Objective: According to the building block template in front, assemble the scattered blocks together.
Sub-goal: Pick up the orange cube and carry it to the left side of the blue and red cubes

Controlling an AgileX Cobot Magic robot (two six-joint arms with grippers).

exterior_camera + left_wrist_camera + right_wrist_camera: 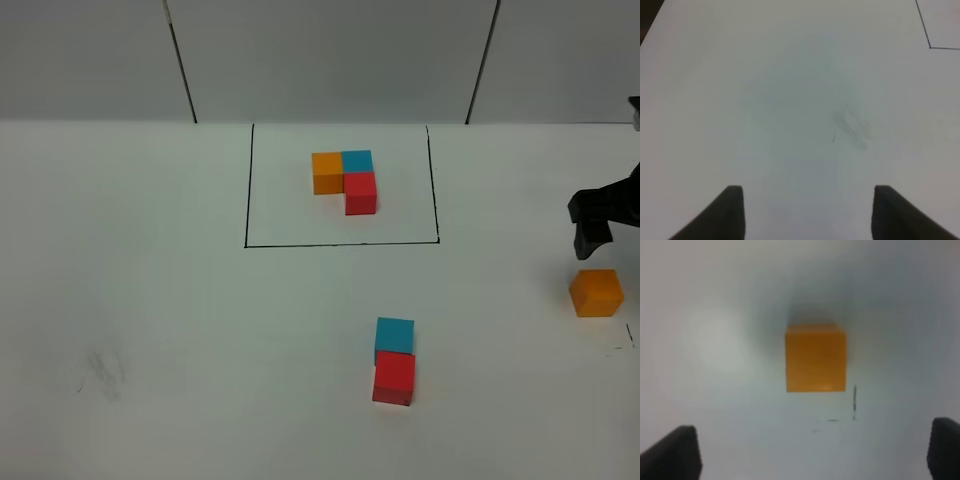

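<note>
Three loose cubes lie on the white table. The blue cube and red cube touch each other low and right of centre in the overhead frame, with blue directly above red. The orange cube sits alone at the far right edge. The building block template lies in the upper centre inside a thin black rectangle: orange and blue side by side, red joined below the blue.

The right end effector reaches in from the right edge of the overhead frame, its dark body angled down toward the table just above the orange cube. Its jaws are spread wide and grip nothing; the cube lies ahead of the gap, untouched.

The left end effector is outside the overhead frame. Its wrist camera shows two fingers apart and empty, over the table near a grey smudge.
</note>
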